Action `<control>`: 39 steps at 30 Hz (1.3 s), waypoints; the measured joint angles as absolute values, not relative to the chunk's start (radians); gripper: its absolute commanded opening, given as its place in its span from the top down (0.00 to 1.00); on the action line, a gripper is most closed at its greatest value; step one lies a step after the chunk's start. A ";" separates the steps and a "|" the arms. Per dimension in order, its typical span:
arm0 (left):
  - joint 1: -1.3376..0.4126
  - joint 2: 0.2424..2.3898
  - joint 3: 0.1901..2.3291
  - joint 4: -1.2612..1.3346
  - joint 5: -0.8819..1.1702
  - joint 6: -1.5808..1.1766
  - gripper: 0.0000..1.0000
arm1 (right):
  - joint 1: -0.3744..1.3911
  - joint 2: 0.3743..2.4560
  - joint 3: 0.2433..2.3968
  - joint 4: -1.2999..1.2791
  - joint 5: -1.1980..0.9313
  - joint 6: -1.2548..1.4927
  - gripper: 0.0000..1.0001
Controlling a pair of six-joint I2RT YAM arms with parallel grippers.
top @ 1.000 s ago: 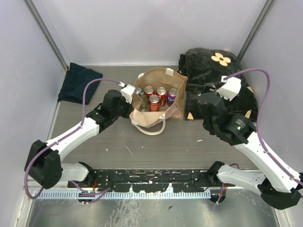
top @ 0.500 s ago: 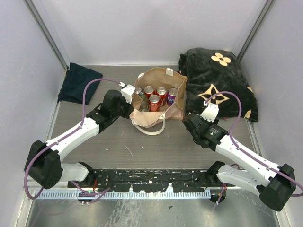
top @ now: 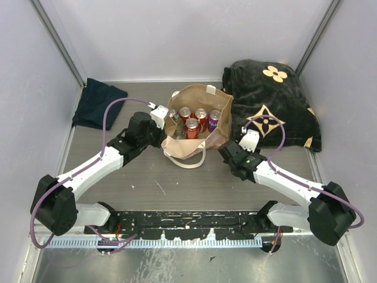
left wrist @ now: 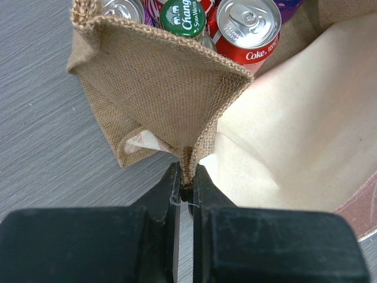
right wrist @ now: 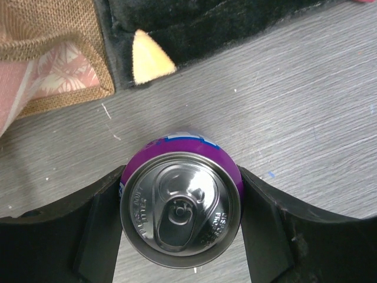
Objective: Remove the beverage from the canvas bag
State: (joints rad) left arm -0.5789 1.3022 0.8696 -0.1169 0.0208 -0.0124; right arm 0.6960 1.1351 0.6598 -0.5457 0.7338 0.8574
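The canvas bag (top: 194, 141) stands open mid-table, tan with a pinkish lower panel and cream handles. Inside it are red cans (top: 192, 127), a purple can (top: 214, 118) and a green-capped bottle (left wrist: 182, 16). My left gripper (left wrist: 187, 177) is shut on the bag's left rim seam (left wrist: 194, 147). My right gripper (right wrist: 181, 197) is shut on another purple can (right wrist: 181, 206), held upright over the table just right of the bag's corner (right wrist: 70, 82). In the top view my right gripper (top: 227, 154) sits low beside the bag, and its can is hidden under the wrist.
A black blanket with tan flower marks (top: 271, 106) lies at the back right, its edge (right wrist: 177, 35) just beyond the held can. A dark navy folded cloth (top: 97, 103) lies at the back left. Walls close in on both sides.
My right arm has swung from over the black blanket down and left to the table by the bag's right side. The left arm and the bag have not moved.
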 measured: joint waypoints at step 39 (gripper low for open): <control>-0.579 1.303 0.868 -0.110 0.028 -0.012 0.91 | 0.701 1.637 1.441 -0.370 0.564 0.457 0.50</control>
State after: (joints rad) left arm -0.5785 1.3033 0.8680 -0.1101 0.0284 -0.0120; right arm 0.7010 1.6367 1.4406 -0.3702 0.5644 0.4568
